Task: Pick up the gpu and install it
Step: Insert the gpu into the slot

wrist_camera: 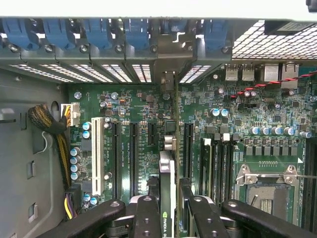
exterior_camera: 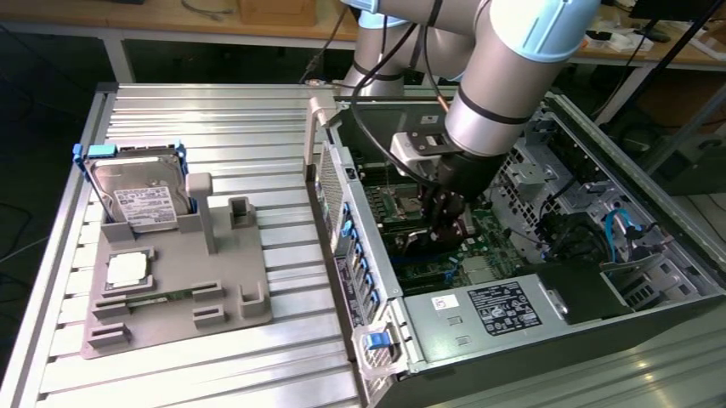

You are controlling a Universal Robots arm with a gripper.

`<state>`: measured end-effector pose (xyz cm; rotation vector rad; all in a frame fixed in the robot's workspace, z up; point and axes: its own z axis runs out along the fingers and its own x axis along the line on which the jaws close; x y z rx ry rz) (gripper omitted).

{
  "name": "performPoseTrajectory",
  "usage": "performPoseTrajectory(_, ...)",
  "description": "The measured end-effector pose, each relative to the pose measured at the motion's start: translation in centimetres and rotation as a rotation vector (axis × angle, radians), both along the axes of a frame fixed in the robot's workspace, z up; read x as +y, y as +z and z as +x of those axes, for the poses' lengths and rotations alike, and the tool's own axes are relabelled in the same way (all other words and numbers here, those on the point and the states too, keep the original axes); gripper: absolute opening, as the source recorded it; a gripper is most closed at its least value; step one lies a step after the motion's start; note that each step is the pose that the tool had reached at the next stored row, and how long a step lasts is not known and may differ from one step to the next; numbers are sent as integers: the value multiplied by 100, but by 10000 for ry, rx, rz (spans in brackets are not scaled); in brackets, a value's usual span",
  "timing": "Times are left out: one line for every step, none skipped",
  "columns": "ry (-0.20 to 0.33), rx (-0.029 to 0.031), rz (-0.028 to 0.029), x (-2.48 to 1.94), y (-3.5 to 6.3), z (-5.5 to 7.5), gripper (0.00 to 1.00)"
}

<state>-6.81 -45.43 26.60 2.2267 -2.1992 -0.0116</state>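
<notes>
- On the exterior view's right, an open case [exterior_camera: 340, 183] lies on a ribbed metal table [exterior_camera: 216, 110], with its inside facing up.
- The arm [exterior_camera: 499, 76] reaches down into the case from above.
- The gripper [exterior_camera: 445, 228] sits low over the motherboard [exterior_camera: 431, 263], near the middle of the case.
- A grey power supply [exterior_camera: 488, 310] with a white label fills the near end of the case.
- On the exterior view's left, well apart from the case, a grey holder [exterior_camera: 227, 280] rests on the table.
- A hard drive [exterior_camera: 138, 200] in a blue frame stands tilted at the holder's far end.
- Through the wrist view, the gripper [wrist_camera: 171, 208] is clamped on the gpu [wrist_camera: 167, 173], with one black finger [wrist_camera: 146, 218] on each side of it.
- The gpu stands on edge, seen edge-on, with a green logo near the grip.
- It runs over the motherboard [wrist_camera: 138, 104] in line with the long black slots and lies between two of them.
- Its far end reaches toward the slotted rear wall, beneath the blue latches [wrist_camera: 133, 32].
- Whether the gpu is seated in a slot cannot be told.
- A white slot [wrist_camera: 97, 156] lies to one side of the gpu, and the metal socket [wrist_camera: 267, 193] lies to the other.
- A bundle of cables [wrist_camera: 49, 124] hangs past the white slot, at the board's edge.
</notes>
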Motion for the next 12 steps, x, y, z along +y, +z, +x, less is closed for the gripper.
performPoseTrajectory(-1, 0, 1, -1, -3, 0, 27)
performPoseTrajectory(-1, 1, -2, -2, -5, 0, 27)
performPoseTrajectory(-1, 1, -1, -3, -8, 0, 27)
performPoseTrajectory(-1, 2, -2, -4, -10, 0, 27)
performPoseTrajectory(-1, 2, -1, -5, -13, 0, 27)
performPoseTrajectory(-1, 1, 0, -6, -15, 0, 27)
performPoseTrajectory(-1, 1, 1, -7, -17, 0, 27)
performPoseTrajectory(-3, 1, 1, -7, -17, 0, 27)
performPoseTrajectory(-2, 0, 2, -8, -18, 0, 27)
performPoseTrajectory(-4, 1, 2, -9, -18, 0, 27)
performPoseTrajectory(-5, 1, 2, -9, -18, 0, 27)
performPoseTrajectory(-8, 1, 1, -10, -17, 0, 27)
